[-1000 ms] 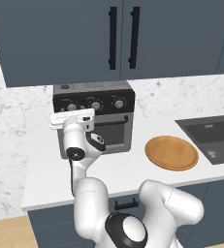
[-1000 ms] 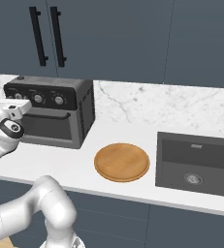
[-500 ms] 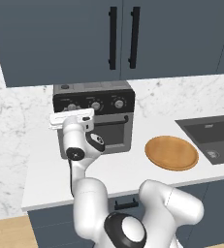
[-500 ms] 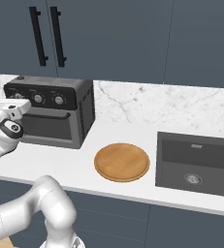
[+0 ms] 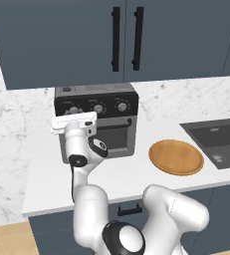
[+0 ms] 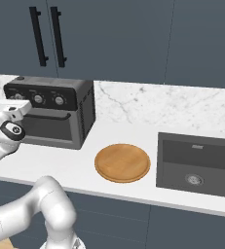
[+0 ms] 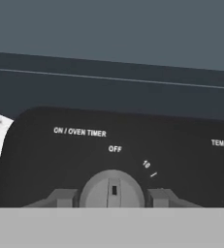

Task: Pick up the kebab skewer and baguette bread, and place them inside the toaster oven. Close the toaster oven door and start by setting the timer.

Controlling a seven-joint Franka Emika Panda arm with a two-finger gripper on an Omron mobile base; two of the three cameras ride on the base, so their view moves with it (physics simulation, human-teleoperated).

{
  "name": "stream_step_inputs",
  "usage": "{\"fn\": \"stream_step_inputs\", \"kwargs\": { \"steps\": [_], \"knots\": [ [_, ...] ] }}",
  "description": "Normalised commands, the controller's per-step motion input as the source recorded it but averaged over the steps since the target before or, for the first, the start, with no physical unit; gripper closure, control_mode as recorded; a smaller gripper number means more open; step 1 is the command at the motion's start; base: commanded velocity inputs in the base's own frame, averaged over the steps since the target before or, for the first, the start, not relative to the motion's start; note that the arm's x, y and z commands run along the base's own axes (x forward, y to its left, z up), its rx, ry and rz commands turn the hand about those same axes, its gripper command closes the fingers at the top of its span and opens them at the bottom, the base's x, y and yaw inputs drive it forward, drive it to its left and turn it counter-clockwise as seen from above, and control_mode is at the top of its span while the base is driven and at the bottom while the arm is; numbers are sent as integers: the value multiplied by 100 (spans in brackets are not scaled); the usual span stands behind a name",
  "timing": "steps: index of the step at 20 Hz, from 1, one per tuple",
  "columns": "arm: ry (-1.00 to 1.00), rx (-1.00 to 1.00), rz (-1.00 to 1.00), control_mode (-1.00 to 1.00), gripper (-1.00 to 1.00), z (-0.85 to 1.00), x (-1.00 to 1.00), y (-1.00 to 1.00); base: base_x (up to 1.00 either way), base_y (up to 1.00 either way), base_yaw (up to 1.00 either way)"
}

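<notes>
Timer knob (image 7: pixel 112 190) sits low centre in the hand view, pointer at OFF, gripper (image 7: pixel 112 197) pinched on its two sides. Toaster oven (image 5: pixel 100 122) stands centre-left on the counter, door (image 5: pixel 106 135) shut. Risk: pads slipping on the round knob, so the timer never starts.

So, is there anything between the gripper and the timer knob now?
Nothing visible. In the hand view the gripper sits right at the timer knob, one finger on each side, with the pointer at OFF.
</notes>
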Motion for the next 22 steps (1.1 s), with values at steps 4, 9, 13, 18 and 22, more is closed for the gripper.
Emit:
{"fn": "stream_step_inputs", "kwargs": {
  "steps": [4, 9, 13, 18, 22],
  "knots": [
    [0, 1, 0, -100, 100, 3, 0, 0, 0, 0, 0],
    [0, 9, 0, -100, 100, 8, 0, 0, 0, 0, 0],
    [0, 15, -2, -100, 100, 17, 0, 0, 0, 0, 0],
    [0, 17, -4, -100, 100, 16, 0, 0, 0, 0, 0],
    [0, 19, -5, -100, 100, 14, 0, 0, 0, 0, 0]
  ]
}}
